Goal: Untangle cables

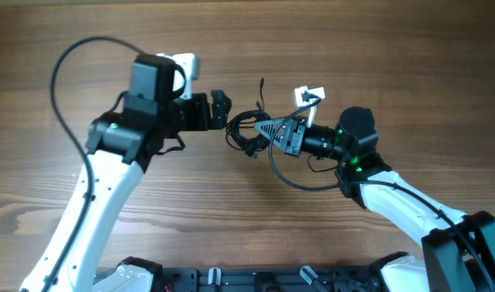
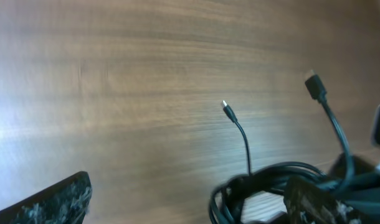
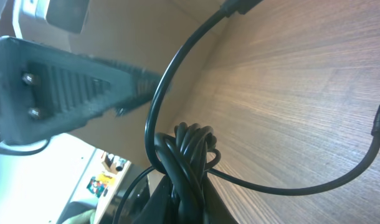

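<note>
Brown wood-grain tabletop fills every view, with the white-and-black left arm and right arm meeting near its middle. Between them lies the bundle of very thin black cords, knotted into one small coil. It sits just beside the left gripper on one side and against the right gripper on the other. From the left wrist camera the bundle crowds the lower right corner, and two loose ends rise out of it across the wood. One ends in a tiny silvery plug, the other in a chunkier black plug. The left gripper's fingers stand wide apart: one speckled dark fingertip shows at the lower left and the other is buried among the loops at the right, so nothing is held between them. From the right wrist camera the bundle bunches at the bottom over a dark shape that hides that gripper's lower finger. The ribbed grey shape at the left stands well clear of the bundle, but this claw is nearly shut, gripping the cords. One cord arcs up past that shape and partly blocks it. A thick black arm cable loops out behind the left arm, another sags beside the right arm, and a small white angular piece sits just beyond the right gripper.
</note>
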Controlling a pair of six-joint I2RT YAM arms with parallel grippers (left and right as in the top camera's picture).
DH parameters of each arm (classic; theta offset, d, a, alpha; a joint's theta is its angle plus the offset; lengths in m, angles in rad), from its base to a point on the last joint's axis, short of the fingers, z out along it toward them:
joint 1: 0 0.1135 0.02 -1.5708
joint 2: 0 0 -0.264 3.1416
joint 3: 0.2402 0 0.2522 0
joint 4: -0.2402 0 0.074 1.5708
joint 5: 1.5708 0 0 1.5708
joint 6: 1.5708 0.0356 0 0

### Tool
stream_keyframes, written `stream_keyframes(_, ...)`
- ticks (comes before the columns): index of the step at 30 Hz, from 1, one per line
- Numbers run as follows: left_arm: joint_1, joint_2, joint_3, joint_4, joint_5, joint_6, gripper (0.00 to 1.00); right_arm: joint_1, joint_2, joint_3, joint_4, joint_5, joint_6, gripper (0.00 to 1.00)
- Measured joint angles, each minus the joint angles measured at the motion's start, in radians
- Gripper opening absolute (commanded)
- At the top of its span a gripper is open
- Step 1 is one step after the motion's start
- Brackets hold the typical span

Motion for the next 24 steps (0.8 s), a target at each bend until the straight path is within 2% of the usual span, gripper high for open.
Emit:
stream_keyframes(3, 0.016, -0.014, 0.005, -0.067, 0.076, -0.117, 1.0, 0.0, 0.0, 0.0, 0.005, 0.019, 0.006, 0.05)
stream_keyframes(6, 0.016, -0.013, 0.005, -0.139, 0.13, -0.168, 0.97, 0.0, 0.001, 0.0, 0.043, 0.03, 0.028, 0.05)
stream_keyframes(9, 0.016, -0.011, -0.005, -0.122, 0.209, -0.194, 0.75, 0.0, 0.001, 0.0, 0.05, 0.031, 0.052, 0.05)
stream_keyframes(10, 0.016, -0.011, -0.016, -0.112, 0.23, -0.198, 0.64, 0.0, 0.001, 0.0, 0.05, 0.031, 0.061, 0.05)
stream_keyframes(14, 0.016, -0.003, -0.069, -0.044, 0.306, -0.208, 0.62, 0.0, 0.001, 0.0, 0.043, 0.034, 0.077, 0.04)
stream_keyframes(15, 0.016, -0.002, -0.069, -0.024, 0.338, -0.208, 0.54, 0.0, 0.001, 0.0, 0.043, 0.034, 0.08, 0.05)
stream_keyframes(18, 0.011, 0.001, -0.07, -0.021, 0.386, -0.245, 0.14, 0.0, 0.001, 0.0, 0.043, 0.034, 0.084, 0.05)
stream_keyframes(19, 0.003, 0.007, -0.07, -0.018, 0.393, -0.255, 0.04, 0.0, 0.001, 0.0, 0.042, 0.034, 0.087, 0.05)
stream_keyframes(24, -0.068, 0.038, -0.072, 0.004, 0.418, -0.283, 0.04, 0.0, 0.001, 0.0, 0.023, 0.037, 0.088, 0.06)
